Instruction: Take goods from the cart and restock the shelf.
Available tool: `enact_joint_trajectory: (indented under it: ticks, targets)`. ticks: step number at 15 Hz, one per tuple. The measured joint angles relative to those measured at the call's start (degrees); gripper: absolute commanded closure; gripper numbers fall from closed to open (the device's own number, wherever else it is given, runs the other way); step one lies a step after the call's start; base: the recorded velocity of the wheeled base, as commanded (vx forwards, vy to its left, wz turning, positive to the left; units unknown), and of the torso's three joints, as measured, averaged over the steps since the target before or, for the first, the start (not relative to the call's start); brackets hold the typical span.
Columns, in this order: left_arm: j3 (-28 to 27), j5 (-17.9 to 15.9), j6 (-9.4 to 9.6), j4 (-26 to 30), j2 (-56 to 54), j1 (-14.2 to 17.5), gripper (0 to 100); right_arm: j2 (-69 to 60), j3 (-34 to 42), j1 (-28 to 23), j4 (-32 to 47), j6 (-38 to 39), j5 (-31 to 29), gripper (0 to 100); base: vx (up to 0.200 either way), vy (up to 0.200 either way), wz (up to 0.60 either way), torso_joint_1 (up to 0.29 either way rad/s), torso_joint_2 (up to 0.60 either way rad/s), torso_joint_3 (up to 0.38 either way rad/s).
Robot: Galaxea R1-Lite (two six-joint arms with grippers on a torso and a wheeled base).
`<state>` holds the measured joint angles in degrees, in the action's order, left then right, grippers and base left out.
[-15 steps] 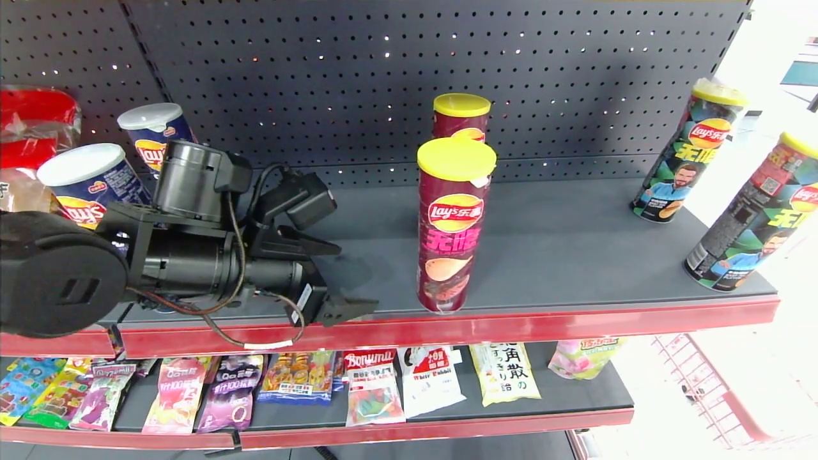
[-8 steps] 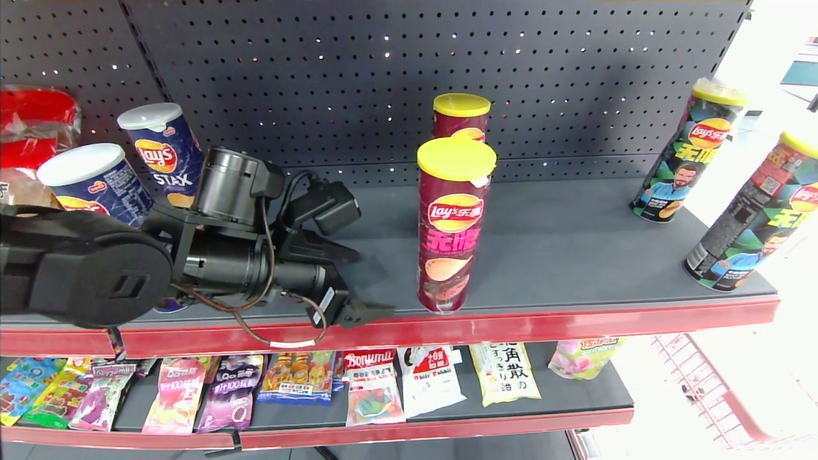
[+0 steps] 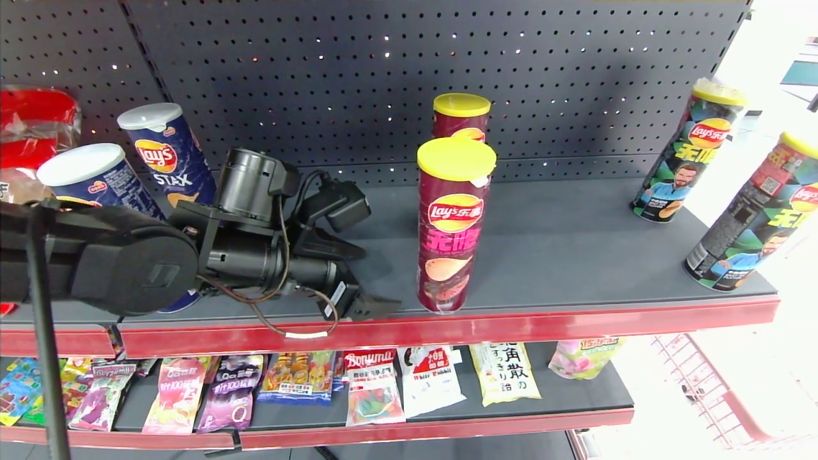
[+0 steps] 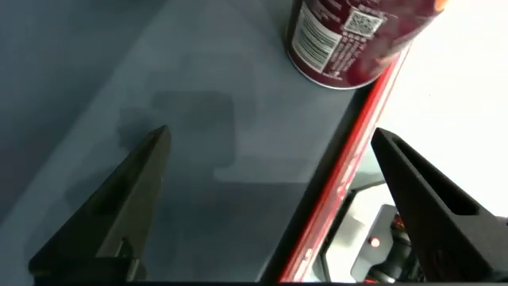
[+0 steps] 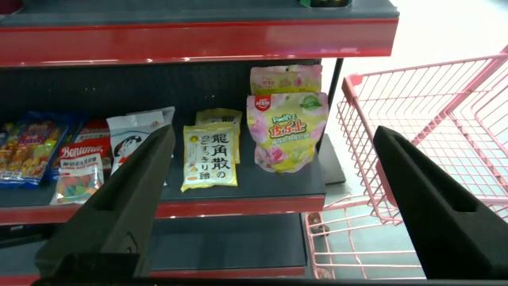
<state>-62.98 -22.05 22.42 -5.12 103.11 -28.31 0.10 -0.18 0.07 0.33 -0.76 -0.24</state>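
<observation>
Left pincer [image 3: 378,281], spread wide and empty, hovers over the shelf [image 3: 562,255] left of the near maroon can [image 3: 452,236], drawing nearer to it, so next comes reaching that can.

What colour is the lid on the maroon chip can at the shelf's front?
Yellow. The lid shows best in the head view.

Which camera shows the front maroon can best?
The head view: the whole can stands upright at the shelf edge. The left wrist view catches just its base; the right wrist view faces the lower shelf and cart.
</observation>
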Motion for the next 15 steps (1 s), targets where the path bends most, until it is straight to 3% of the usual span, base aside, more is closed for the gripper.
enact_joint_trajectory:
  ticks: [8,11,15]
  targets:
    - [-2.8,0.5,0.32,-0.1,2.8,-0.2,0,0.0,0.0,0.0,0.0,-0.1,0.0,0,0.000,0.000,0.00,0.000,0.00,0.000]
    - [-2.9,0.8,0.38,-4.7,4.1,-0.5,0,0.0,0.0,0.0,0.0,-0.1,0.0,0,0.000,0.000,0.00,0.000,0.00,0.000]
    - [-2.9,1.1,0.35,-5.1,5.2,-0.8,0,0.0,0.0,0.0,0.0,-0.1,0.0,0,0.000,0.000,0.00,0.000,0.00,0.000]
